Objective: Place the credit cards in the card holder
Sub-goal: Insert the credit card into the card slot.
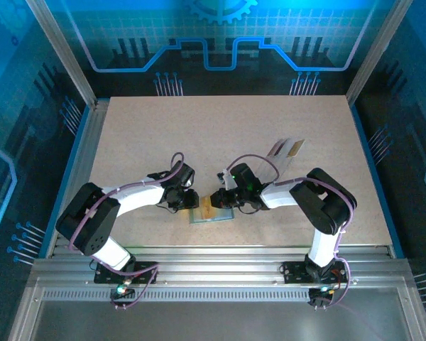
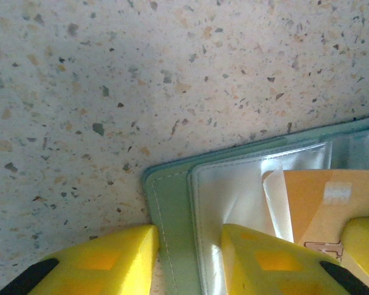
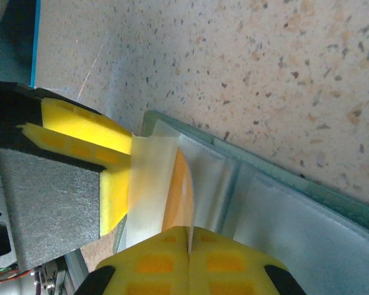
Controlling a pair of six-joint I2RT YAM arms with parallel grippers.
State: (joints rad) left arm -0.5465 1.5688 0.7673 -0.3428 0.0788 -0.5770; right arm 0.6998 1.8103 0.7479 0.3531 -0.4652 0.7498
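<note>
White-and-black arms [image 1: 135,199], purple cables, yellow pads [image 2: 104,261] on the jaws.

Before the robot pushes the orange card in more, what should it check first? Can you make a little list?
1. Card holder lying open on the table: ok.
2. Left claw steadying the holder, one finger on each side of its edge: ok.
3. Right claw shut on the orange card: ok.
4. Card's front edge under the clear pocket flap: ok, part of it already sits behind the flap.
5. Card lined up straight with the pocket: cannot tell, the claws hide too much.
6. Spare cards waiting farther back on the table, out of the way: ok.
</note>
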